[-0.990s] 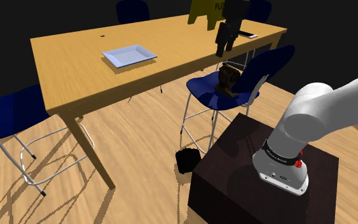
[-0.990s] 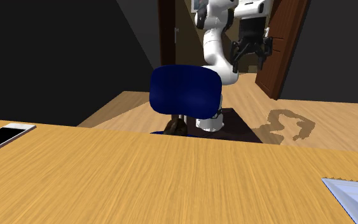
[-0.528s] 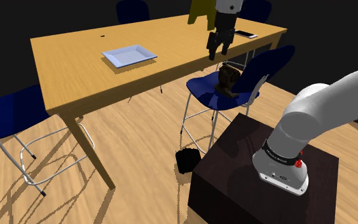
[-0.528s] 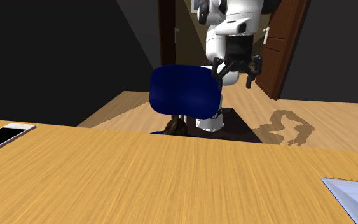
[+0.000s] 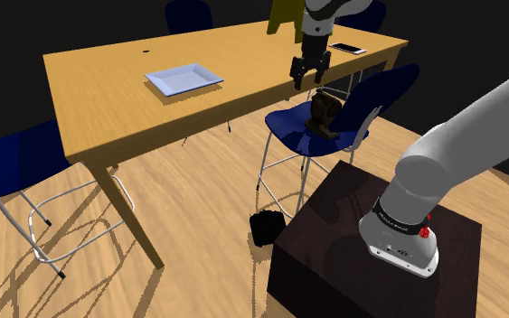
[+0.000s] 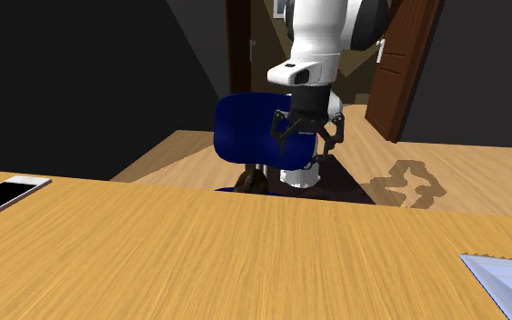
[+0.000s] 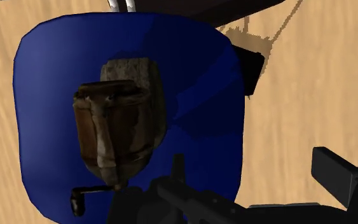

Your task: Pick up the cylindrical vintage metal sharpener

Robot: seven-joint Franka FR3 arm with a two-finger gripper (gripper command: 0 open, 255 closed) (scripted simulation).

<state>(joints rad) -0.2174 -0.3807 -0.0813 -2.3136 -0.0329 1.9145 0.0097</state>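
Observation:
The sharpener (image 5: 323, 114) is a brown, worn cylinder with a small crank, standing on the seat of a blue chair (image 5: 293, 128) beside the table. It peeks out under the chair's backrest in the second exterior view (image 6: 252, 180), and in the wrist view the sharpener (image 7: 117, 124) lies on the blue seat (image 7: 196, 76) just ahead of the fingers. My gripper (image 5: 305, 81) hangs open above the seat, slightly toward the table side of the sharpener, with nothing between its fingers. It also stands open in the second exterior view (image 6: 306, 144) and in the wrist view (image 7: 257, 181).
A long wooden table (image 5: 108, 81) carries a white tray (image 5: 184, 79) and a phone (image 5: 347, 48). The chair's backrest (image 5: 383, 90) rises close to the gripper. Another blue chair (image 5: 8, 161) stands at the table's near end. A black object (image 5: 266, 228) lies on the floor by the dark stand (image 5: 334, 262).
The gripper has come down from above the table edge and moved to the shoulder view's left, closer to the chair seat and sharpener. It has stayed open.

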